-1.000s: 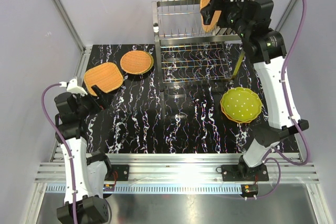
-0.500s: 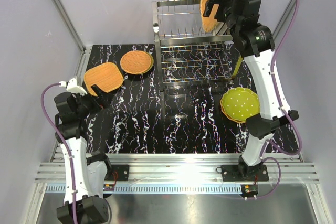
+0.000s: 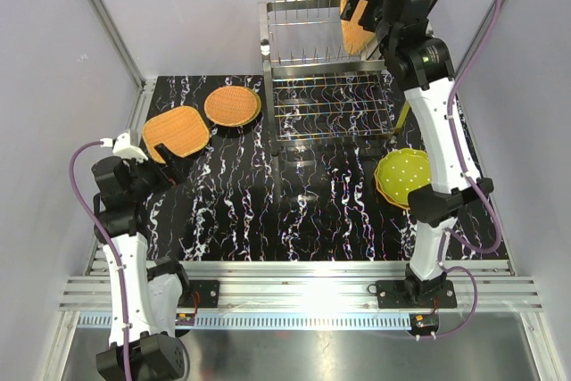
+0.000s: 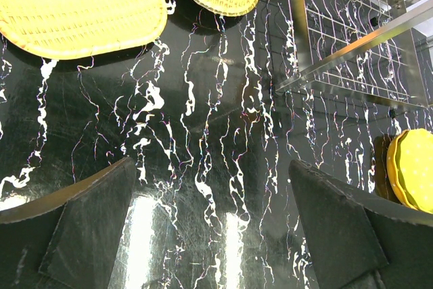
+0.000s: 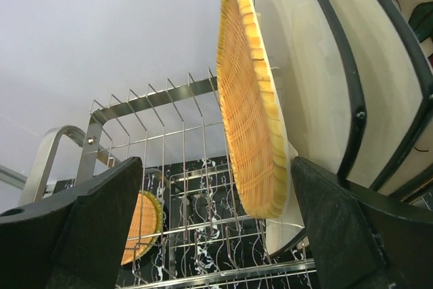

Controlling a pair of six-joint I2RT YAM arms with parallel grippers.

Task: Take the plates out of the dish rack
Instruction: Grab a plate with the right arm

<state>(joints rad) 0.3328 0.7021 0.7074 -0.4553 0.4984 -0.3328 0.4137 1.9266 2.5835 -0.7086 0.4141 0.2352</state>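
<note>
plates [image 3: 177, 131], woven: two flat on table [image 3: 339, 211], one upright in rack [image 3: 321, 67]

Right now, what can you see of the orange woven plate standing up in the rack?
The woven plate is orange, made of what looks like woven straw, with a raised rim. It stands on edge, slightly tilted, in the top of the dish rack, right beside a cream plate. The open right gripper straddles it without gripping.

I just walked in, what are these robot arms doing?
They are emptying a dish rack. The right gripper is up at the rack, open, facing an orange woven plate standing there. Two orange plates and a green one lie on the table. The left gripper hangs open and empty over the table.
</note>
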